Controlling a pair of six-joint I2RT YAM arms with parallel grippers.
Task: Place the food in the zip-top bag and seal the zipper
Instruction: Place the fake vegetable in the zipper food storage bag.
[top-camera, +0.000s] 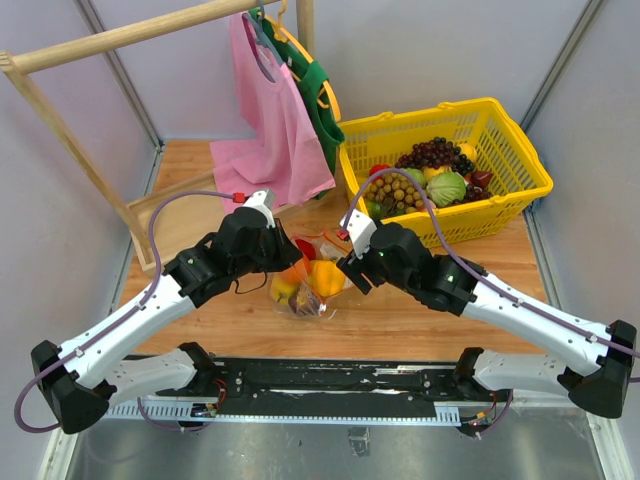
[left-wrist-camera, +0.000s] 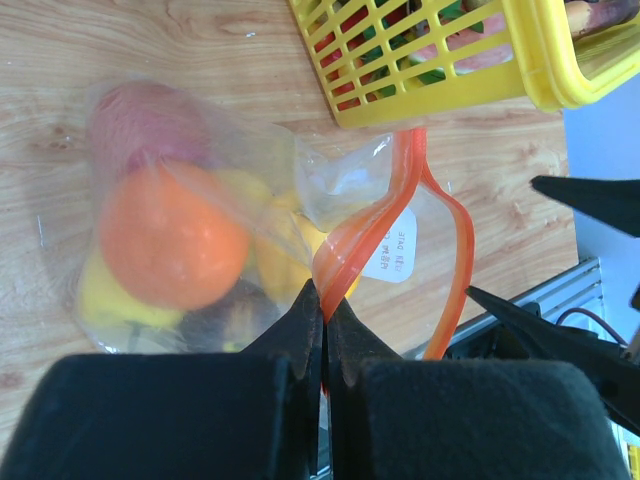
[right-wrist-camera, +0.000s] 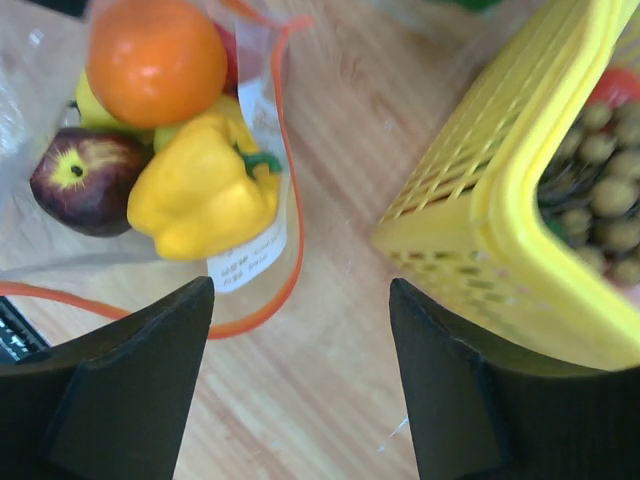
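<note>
Four pieces of food at least show through the zip-top bag (top-camera: 303, 292), which lies mid-worktop toward the near edge: an orange (right-wrist-camera: 155, 60), a yellow pepper (right-wrist-camera: 200, 190), a red apple-like fruit (right-wrist-camera: 85, 175) and a yellow-green piece (right-wrist-camera: 88, 100) behind the orange. With the load inside, the step in hand looks to be the seal.

Your left gripper (left-wrist-camera: 323, 300) is pinched tight on one end of the zipper (left-wrist-camera: 372, 225), and beyond the pinch the two red-orange strands bow apart into an open loop. Your right gripper (right-wrist-camera: 300, 300) hangs over that loop with its jaws spread wide, gripping nothing.

- Hold the left pinch firm as the anchor and keep the strip taut.
- Bring the right jaws down astride both strands just beside the anchor, so neither strand slips outside.
- Close to a light squeeze and draw away along the strip, toward the right edge of the worktop.
- Watch the pepper: it sits near the mouth by the label (right-wrist-camera: 250, 262) and may bulge into the track.

You cannot make out a slider tab in any view. From above, both wrists cover the strip's ends. A pale round piece is not clearly visible. How near the loop's far end lies to the basket (right-wrist-camera: 500, 210) at the far right corner is hard to judge.
</note>
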